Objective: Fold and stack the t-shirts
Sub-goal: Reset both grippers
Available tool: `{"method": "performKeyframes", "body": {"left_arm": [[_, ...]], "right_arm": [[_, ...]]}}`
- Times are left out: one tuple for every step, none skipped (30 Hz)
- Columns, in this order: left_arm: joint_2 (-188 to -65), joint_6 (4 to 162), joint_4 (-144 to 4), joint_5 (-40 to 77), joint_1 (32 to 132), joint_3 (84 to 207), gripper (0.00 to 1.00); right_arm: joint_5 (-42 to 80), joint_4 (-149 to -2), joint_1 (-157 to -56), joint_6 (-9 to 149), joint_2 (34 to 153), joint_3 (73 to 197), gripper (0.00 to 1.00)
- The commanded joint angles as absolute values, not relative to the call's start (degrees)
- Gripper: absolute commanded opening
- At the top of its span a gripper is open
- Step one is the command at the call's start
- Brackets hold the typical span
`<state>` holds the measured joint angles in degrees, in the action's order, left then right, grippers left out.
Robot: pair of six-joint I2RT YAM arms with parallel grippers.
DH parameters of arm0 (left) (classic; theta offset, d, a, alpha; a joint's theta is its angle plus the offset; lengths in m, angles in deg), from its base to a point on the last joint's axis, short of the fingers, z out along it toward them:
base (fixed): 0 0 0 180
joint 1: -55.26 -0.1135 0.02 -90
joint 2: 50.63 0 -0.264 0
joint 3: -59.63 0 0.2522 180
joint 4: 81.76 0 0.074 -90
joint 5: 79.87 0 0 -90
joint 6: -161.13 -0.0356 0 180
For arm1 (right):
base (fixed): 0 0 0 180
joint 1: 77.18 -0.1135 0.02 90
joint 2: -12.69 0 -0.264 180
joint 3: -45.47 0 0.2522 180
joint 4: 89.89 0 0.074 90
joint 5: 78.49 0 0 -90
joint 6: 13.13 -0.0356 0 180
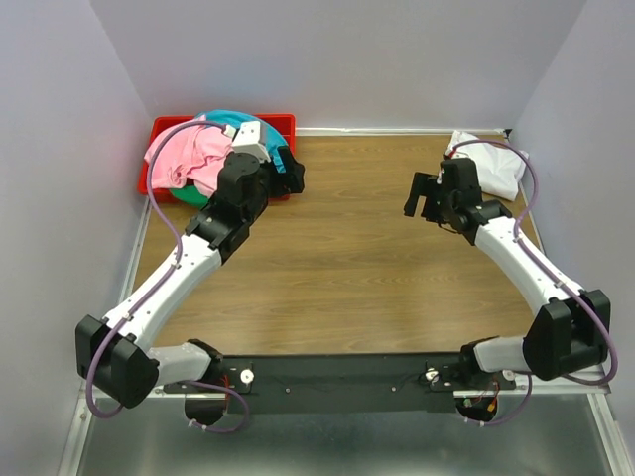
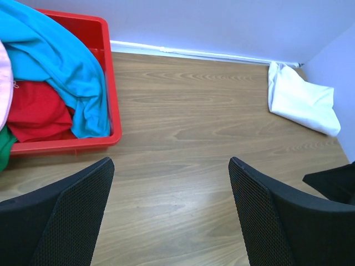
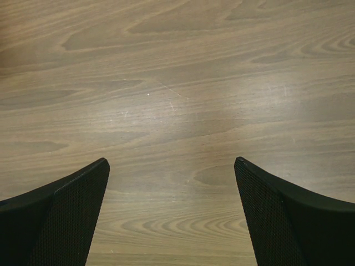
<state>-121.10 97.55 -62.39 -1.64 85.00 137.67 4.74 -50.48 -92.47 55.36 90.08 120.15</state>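
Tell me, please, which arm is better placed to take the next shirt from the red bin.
Likely left. The left gripper hangs open beside the bin, near the teal shirt; the right gripper is far off by the white shirt.

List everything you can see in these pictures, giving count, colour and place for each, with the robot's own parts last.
table: one, wood-brown, under everything
bin: one, red, table's far left corner
pink t-shirt: one, pink, heaped in the bin
teal t-shirt: one, teal, in the bin, over the red one
red t-shirt: one, red, in the bin
green t-shirt: one, green, bin's near side
white t-shirt: one, white, far right corner
left gripper: one, black, open, beside the bin
right gripper: one, black, open, over bare wood
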Motion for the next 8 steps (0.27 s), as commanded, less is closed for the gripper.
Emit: {"method": "performKeyframes", "body": {"left_arm": [[-119.1,97.59,-63.95,-6.39,85.15,136.15,0.92],[-118.57,97.41,-64.21,-6.48,85.15,135.98,0.92],[-118.39,97.06,-64.3,-6.66,85.15,135.8,0.92],[-118.22,96.8,-64.3,-6.92,85.15,135.8,0.92],[-118.13,96.71,-64.22,-7.18,85.15,135.8,0.92],[-117.86,96.54,-64.04,-7.53,85.15,135.8,0.92],[-117.77,96.45,-63.95,-8.06,85.15,135.8,0.92],[-117.6,96.53,-63.69,-8.5,85.15,135.71,0.92]], "right_arm": [[4.13,-51.52,-92.65,55.07,88.37,120.4,1.0],[4.04,-51.52,-92.56,55.08,88.37,120.83,1.0],[4.04,-51.52,-92.65,55.25,88.63,121.01,1.0],[3.77,-51.61,-92.65,55.17,88.72,121.28,1.0],[3.77,-51.61,-92.65,55.16,88.81,121.45,1.0],[3.69,-51.61,-92.65,55.08,88.81,121.63,1.0],[3.68,-51.96,-92.65,54.9,88.89,121.72,1.0],[3.51,-52.05,-92.65,54.9,88.89,121.72,1.0]]}}
